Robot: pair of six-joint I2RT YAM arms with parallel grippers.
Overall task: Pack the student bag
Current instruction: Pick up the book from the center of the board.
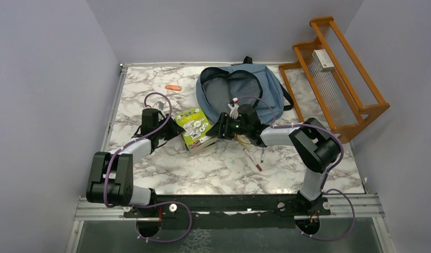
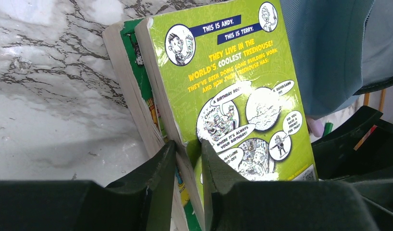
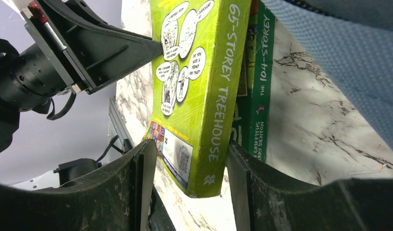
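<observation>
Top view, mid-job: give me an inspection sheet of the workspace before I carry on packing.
Surface: marble-pattern table, no spills seen.
Job's things: backpack lying open at the far side; lime book on top of a dark green book beside it.
Clutter: pens near the right arm; orange item far left.
Grippers: left gripper clamped on the lime book's edge; right gripper astride its spine, contact unclear.
Cables: purple cable loops along both arms, no snag seen.
Surroundings: wooden rack holding a small box, right; plain walls.
</observation>
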